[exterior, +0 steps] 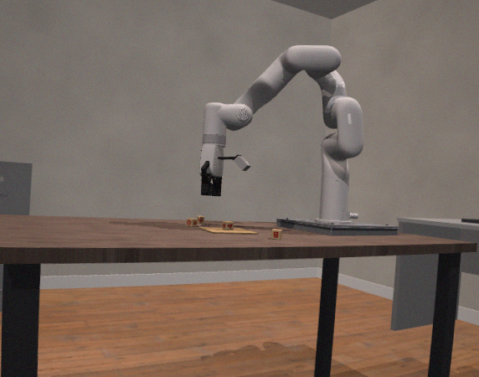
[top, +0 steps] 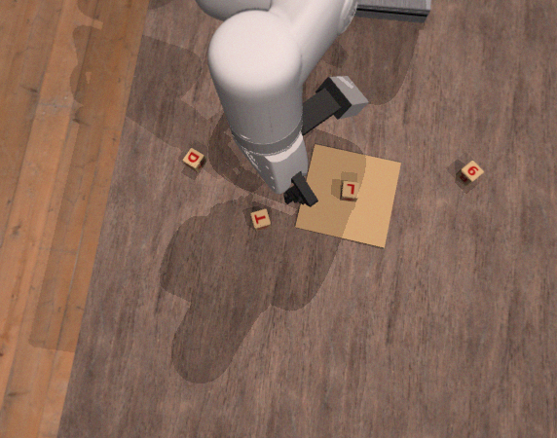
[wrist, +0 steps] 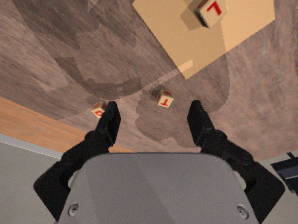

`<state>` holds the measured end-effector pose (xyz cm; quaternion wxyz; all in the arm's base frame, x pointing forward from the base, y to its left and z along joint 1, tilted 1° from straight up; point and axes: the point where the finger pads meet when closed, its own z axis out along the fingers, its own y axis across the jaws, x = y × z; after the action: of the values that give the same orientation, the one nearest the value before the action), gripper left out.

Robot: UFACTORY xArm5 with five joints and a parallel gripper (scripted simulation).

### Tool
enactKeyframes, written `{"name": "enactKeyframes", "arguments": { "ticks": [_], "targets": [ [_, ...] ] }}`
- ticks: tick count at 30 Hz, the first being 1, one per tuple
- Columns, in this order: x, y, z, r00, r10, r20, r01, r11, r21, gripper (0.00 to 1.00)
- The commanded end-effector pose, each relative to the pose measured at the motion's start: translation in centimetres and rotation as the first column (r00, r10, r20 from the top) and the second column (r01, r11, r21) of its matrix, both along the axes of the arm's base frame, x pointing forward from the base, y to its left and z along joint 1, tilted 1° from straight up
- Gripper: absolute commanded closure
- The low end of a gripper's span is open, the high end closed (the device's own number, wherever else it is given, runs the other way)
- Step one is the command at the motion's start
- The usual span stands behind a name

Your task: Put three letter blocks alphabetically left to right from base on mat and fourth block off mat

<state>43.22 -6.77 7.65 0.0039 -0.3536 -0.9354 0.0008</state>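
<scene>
The tan mat point(top: 349, 202) lies flat on the dark table. The L block point(top: 350, 190) sits on it, near its middle; it also shows in the wrist view point(wrist: 209, 11). The T block point(top: 260, 218) lies on the table just left of the mat, and shows between my fingers far below in the wrist view point(wrist: 164, 99). The D block point(top: 194, 159) point(wrist: 99, 108) lies further left. The block with a 9 on top point(top: 471, 171) lies well right of the mat. My gripper point(top: 302, 192) point(exterior: 210, 186) hangs open and empty, high above the mat's left edge.
The arm's base plate point(exterior: 336, 226) stands at the table's far side. The table's left edge borders a drop to the wooden floor point(top: 35, 195). A grey counter point(exterior: 440, 234) stands off to one side.
</scene>
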Motion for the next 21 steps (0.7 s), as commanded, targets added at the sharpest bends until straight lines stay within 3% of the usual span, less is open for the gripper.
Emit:
{"name": "enactKeyframes", "arguments": {
  "ticks": [1, 7, 21],
  "targets": [
    [0.1, -0.7, 0.1, 0.99, -0.138, 0.004, 0.138, 0.99, -0.001, 0.0],
    [0.1, -1.1, 0.1, 0.973, -0.231, 0.004, 0.231, 0.973, -0.001, 0.0],
    [0.1, -2.9, 0.0, 0.827, -0.562, 0.005, 0.562, 0.827, -0.002, 0.0]
  ]
}}
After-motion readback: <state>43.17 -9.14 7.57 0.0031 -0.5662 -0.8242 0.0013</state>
